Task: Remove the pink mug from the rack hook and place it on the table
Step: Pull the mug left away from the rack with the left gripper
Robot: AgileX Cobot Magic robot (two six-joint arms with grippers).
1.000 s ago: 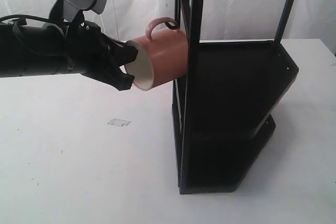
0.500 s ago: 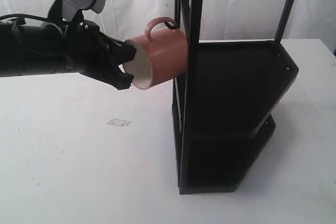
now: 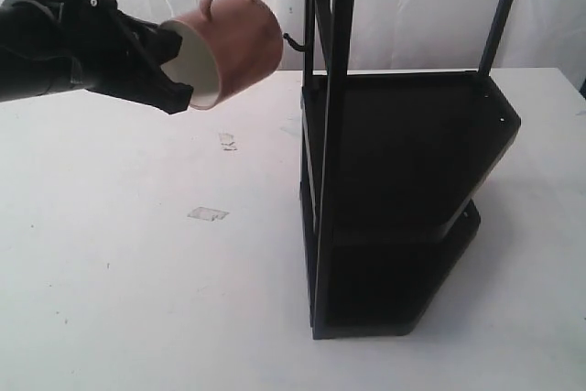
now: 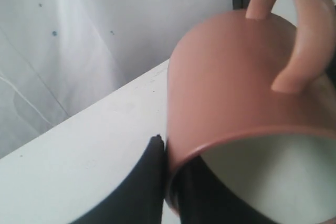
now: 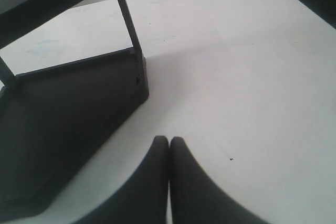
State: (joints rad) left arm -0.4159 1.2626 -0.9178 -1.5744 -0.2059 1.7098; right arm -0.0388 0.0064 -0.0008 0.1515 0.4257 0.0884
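Left gripper (image 3: 183, 87) pinches the pink mug (image 3: 233, 38) by its rim at upper left of the exterior view, high over the table (image 3: 137, 272), seemingly to keep its handle clear of the rack hook (image 3: 293, 43); only the left wrist view shows a finger (image 4: 202, 198) inside the rim, and only the right wrist view shows the right gripper (image 5: 168, 153), closed and empty beside the rack (image 5: 63, 108).

The large, flat white bench (image 3: 110, 299) carries a tall black metal-framed rack (image 3: 403, 190) standing upright. A small clear tape scrap (image 3: 208, 214) and a second scrap (image 3: 226, 141) lie left of it.
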